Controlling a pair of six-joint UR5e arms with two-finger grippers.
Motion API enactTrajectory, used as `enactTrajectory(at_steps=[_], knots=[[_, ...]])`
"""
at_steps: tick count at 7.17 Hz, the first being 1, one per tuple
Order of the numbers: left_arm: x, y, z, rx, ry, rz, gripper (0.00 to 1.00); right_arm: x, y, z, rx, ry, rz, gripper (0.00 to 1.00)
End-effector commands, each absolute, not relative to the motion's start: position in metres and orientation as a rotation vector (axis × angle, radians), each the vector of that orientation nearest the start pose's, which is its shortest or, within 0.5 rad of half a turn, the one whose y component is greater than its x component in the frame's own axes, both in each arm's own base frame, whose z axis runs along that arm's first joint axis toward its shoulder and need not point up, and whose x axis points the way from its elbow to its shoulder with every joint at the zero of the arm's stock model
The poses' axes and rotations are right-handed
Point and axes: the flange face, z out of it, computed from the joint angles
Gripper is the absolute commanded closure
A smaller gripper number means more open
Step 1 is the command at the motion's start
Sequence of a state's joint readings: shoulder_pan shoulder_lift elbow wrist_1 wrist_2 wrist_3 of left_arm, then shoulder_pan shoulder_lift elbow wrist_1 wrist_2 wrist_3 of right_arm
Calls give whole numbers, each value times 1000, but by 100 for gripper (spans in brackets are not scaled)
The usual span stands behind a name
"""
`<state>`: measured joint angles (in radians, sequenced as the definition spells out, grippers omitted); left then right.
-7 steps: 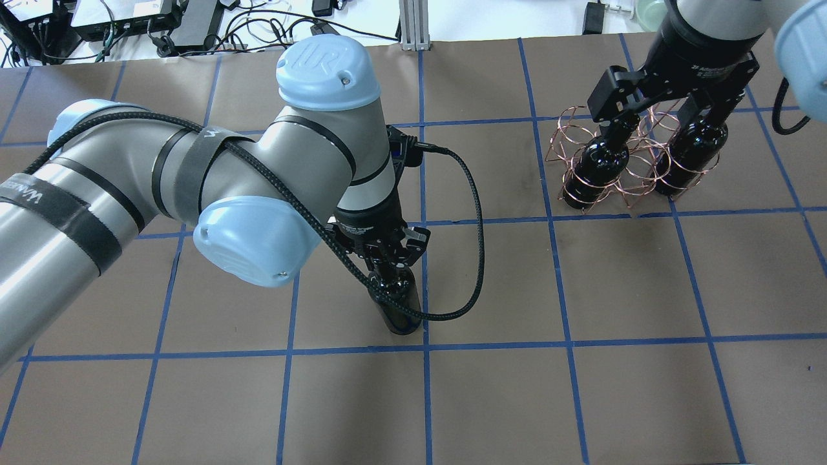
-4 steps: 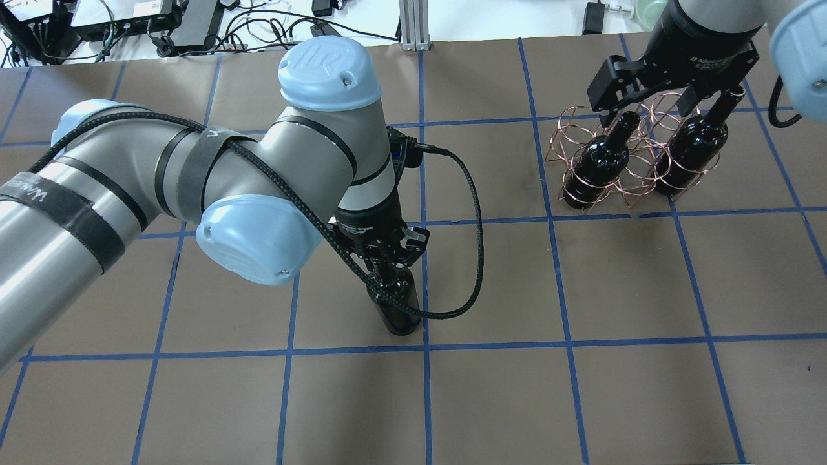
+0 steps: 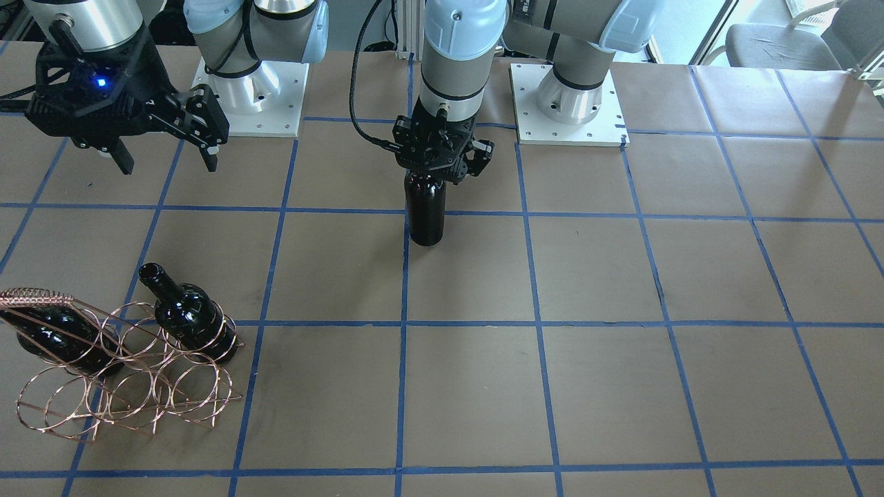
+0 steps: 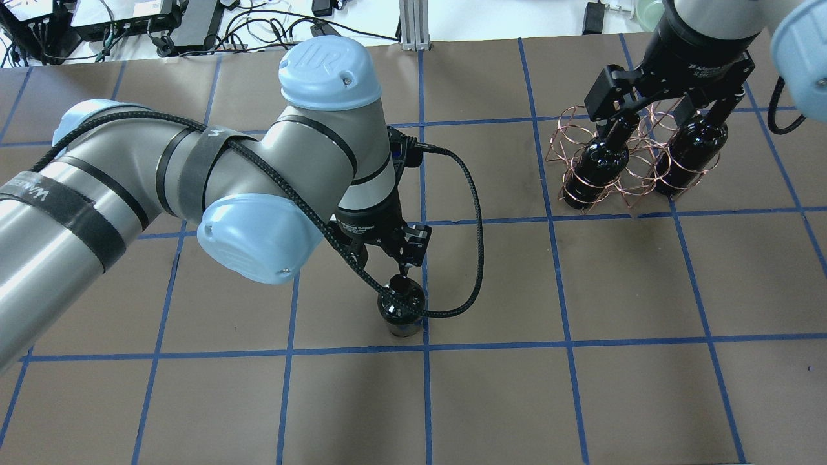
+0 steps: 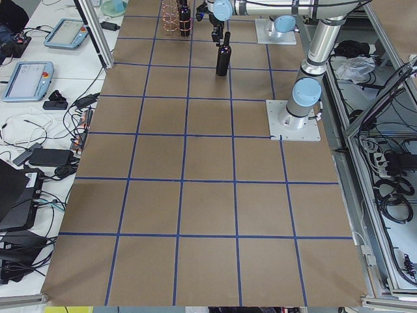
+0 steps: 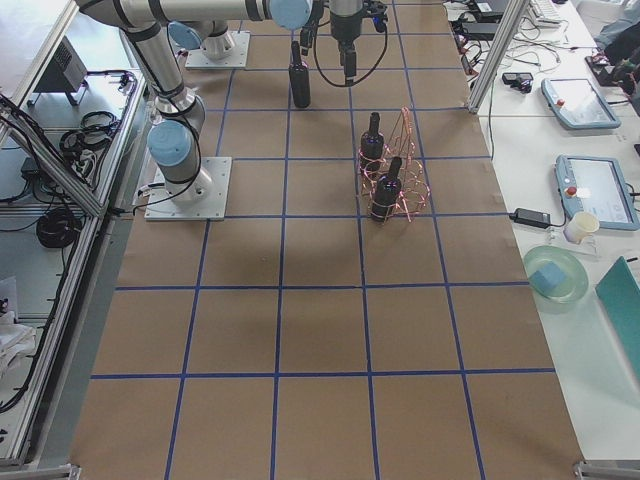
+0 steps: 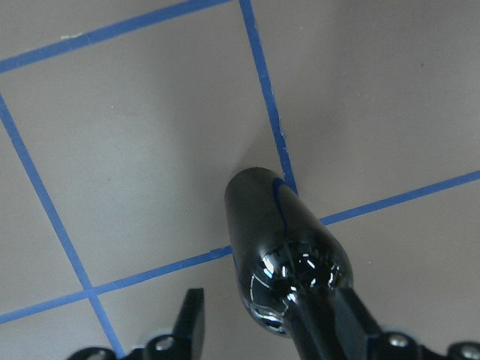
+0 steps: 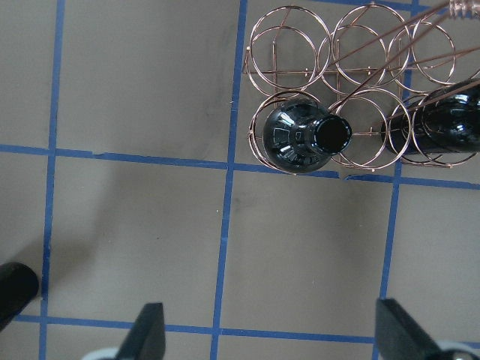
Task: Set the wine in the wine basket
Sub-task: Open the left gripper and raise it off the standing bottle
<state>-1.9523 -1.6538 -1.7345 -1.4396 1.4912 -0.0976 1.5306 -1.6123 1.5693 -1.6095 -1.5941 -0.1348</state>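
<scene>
A glossy black wine bottle (image 4: 400, 309) stands upright on the table near the middle (image 3: 425, 215). My left gripper (image 4: 391, 261) is open, with its fingers either side of the bottle's neck, as the left wrist view (image 7: 267, 304) shows. The copper wire wine basket (image 4: 636, 177) stands at the far right and holds two more black bottles (image 4: 597, 165) (image 4: 691, 152), leaning in its rings. My right gripper (image 4: 665, 116) hangs open and empty above the basket (image 8: 360, 45); in the front view it (image 3: 166, 159) is well above the basket (image 3: 131, 390).
The table (image 4: 581, 387) is brown paper with a blue tape grid. Cables and electronics (image 4: 161, 26) lie beyond its far edge. The arm bases (image 3: 566, 103) stand at the robot's side. The left arm's black cable (image 4: 478, 226) loops beside the standing bottle.
My left gripper has opened off the bottle's neck, and the bottle now stands free. My right gripper rose a little and came back down over the basket, still open.
</scene>
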Motion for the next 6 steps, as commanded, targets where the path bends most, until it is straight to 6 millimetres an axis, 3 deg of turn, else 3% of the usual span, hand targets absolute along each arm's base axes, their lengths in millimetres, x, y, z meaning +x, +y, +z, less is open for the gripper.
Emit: enactTrajectory(at_steps=[1,2,4,6], knots=[[-305,-426,407,424,3163,116,0,112,-488,513,-120,3166,-142,0],[-284,-446,425,346,3185,53,0,112,-487,512,-120,3166,-121,0],[-208,-498,467,87,3221,-90,0,125,-483,514,-140,3141,-128,0],[-126,-538,476,-146,3212,-138,0,215,-466,494,-149,3148,-73,0]])
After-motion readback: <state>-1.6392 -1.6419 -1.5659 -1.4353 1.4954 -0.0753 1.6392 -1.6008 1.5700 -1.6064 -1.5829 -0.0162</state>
